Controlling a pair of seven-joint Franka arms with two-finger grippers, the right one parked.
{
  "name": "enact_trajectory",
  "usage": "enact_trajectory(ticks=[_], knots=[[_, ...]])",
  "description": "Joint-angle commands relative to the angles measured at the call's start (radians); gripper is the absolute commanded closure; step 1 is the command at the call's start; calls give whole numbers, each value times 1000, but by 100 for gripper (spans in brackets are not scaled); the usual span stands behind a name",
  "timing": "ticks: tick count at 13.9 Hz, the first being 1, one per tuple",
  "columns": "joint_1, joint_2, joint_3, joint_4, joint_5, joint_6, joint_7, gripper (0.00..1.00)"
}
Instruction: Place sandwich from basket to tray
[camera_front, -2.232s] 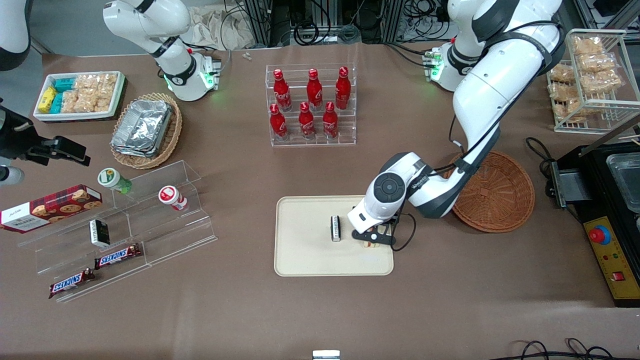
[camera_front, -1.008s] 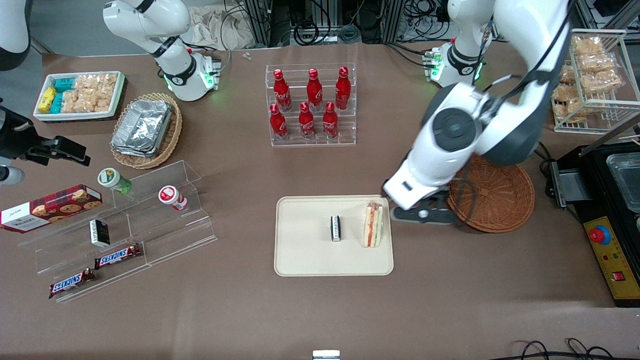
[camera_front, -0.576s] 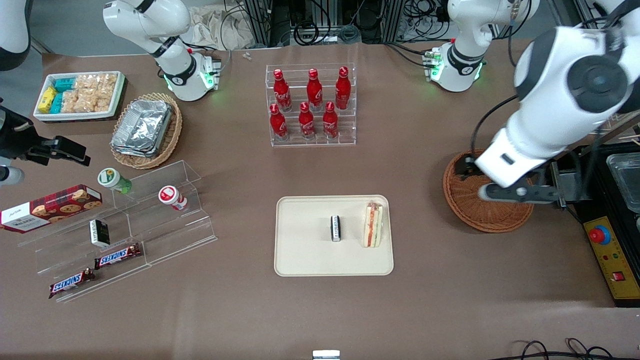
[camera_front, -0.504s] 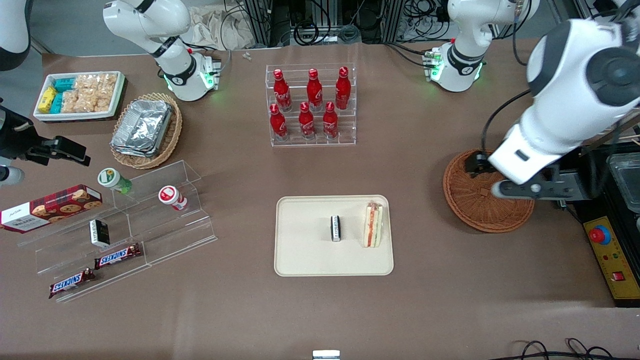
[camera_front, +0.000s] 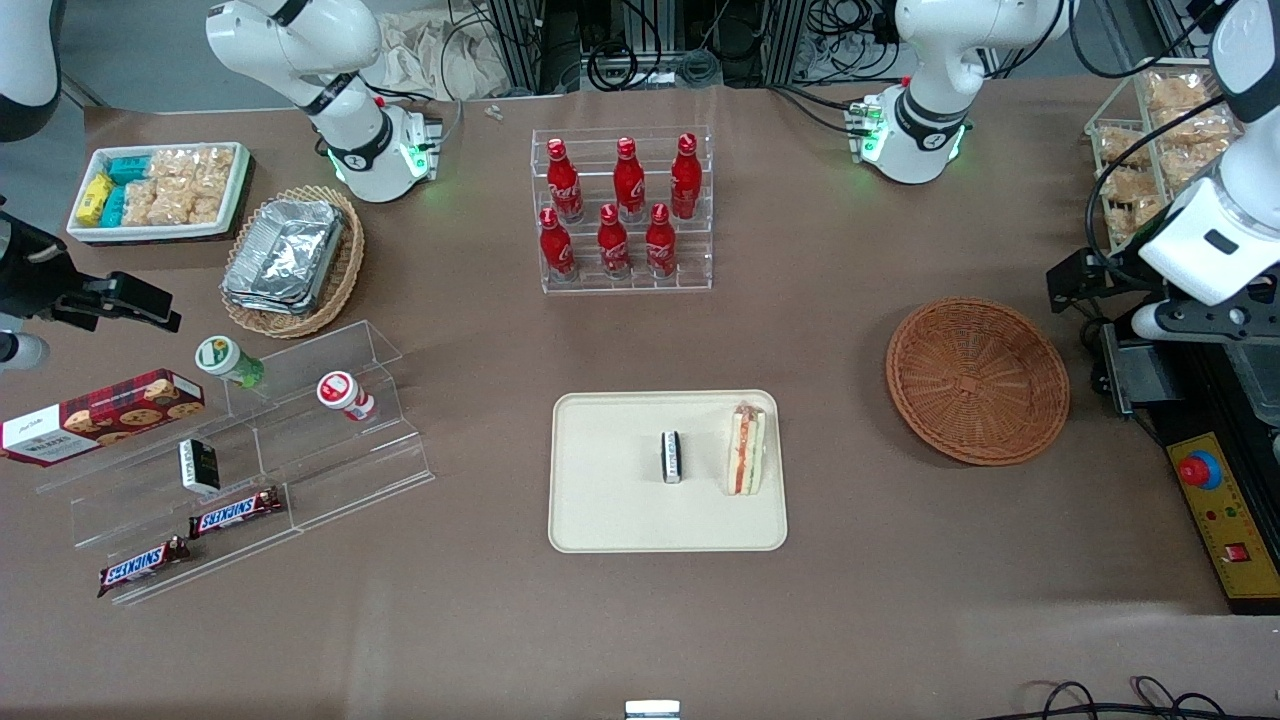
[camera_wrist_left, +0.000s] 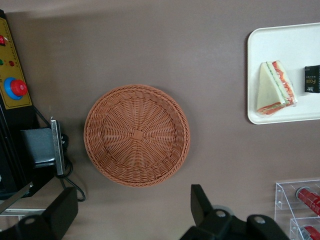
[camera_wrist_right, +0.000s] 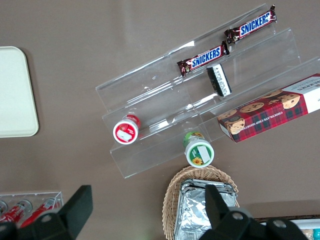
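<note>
Sandwich (camera_front: 745, 450) near tray (camera_front: 610, 520) edge, spread gripper (camera_wrist_left: 132, 217) high above basket (camera_front: 978, 380)

"SNICKERS" reads in white-boxed blue letters on two brown candy bars (camera_wrist_right: 202, 57) lying on the clear acrylic steps (camera_wrist_right: 165, 100). The red bottles (camera_front: 615, 205) carry white script, too small to read with certainty.

Robot lab staged as a snack shop: bottle rack (camera_front: 622, 210), Snickers bars (camera_front: 236, 513), cable-strewn frames (camera_front: 640, 40).
</note>
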Motion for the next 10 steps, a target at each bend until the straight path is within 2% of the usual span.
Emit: enact_trajectory(ticks=[1, 10], knots=[[-13, 15, -11, 32, -11, -1, -38, 0], [-10, 7, -34, 30, 9, -19, -68, 0]])
